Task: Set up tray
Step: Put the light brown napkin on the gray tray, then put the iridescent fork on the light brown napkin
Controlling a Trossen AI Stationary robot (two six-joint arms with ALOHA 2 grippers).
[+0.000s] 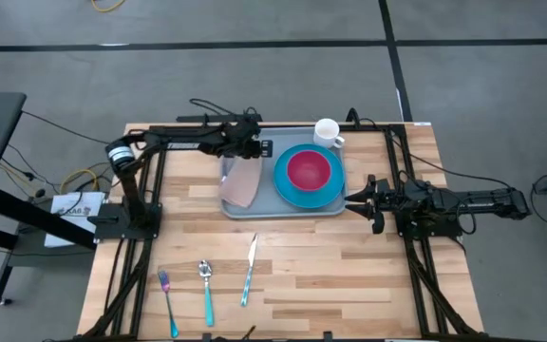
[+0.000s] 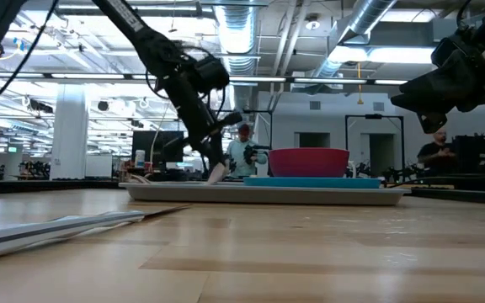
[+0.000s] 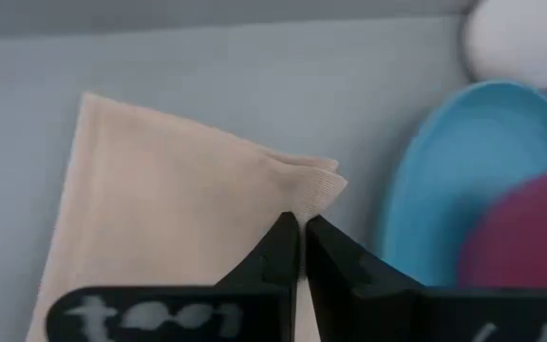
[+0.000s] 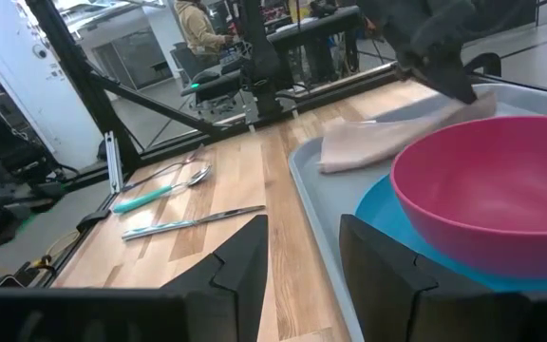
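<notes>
The grey-blue tray (image 1: 254,211) lies at the table's far middle. On it sit a round blue plate (image 1: 288,190) with a pink bowl (image 1: 309,169), and a beige napkin (image 1: 241,185) on the tray's left part. A white mug (image 1: 328,132) stands at the tray's far edge. My left gripper (image 3: 299,224) is over the napkin's far end, shut on it. My right gripper (image 4: 302,249) hovers open, just off the tray's right edge (image 1: 346,195), touching nothing. My left gripper pinches a corner of the napkin (image 3: 313,190) between its two fingertips, coming from above and slanting down. The cloth bunches into small folds at the pinch. That end is raised (image 2: 218,172), while the rest of the napkin (image 4: 378,141) lies on the tray.
A fork (image 1: 167,290), a spoon (image 1: 206,285) and a knife (image 1: 249,269) lie side by side on the bare wood near the table's near edge, left of centre. Black frame rails run along both table sides. People show in the room beyond.
</notes>
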